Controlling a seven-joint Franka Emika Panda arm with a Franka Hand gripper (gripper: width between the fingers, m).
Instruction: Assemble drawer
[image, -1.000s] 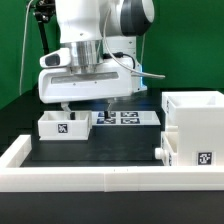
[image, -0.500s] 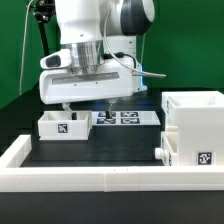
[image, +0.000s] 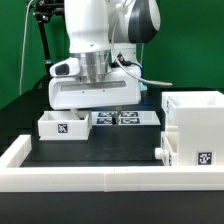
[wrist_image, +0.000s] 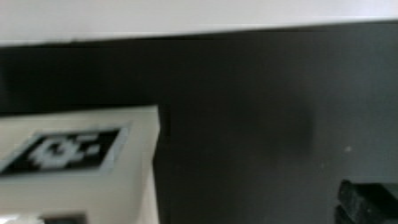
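The gripper (image: 97, 108) hangs above a small drawer box (image: 63, 126) — fingers spread wide, holding nothing. The tall housing (image: 195, 125) stands well apart, on the exterior view's right.

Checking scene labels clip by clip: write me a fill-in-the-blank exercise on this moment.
The small white open-top plastic box sits on the ___ table.
The tall white boxy plastic housing stands at the exterior view's ___.
Its small knob points toward the exterior view's ___.
Missing: black; right; left.
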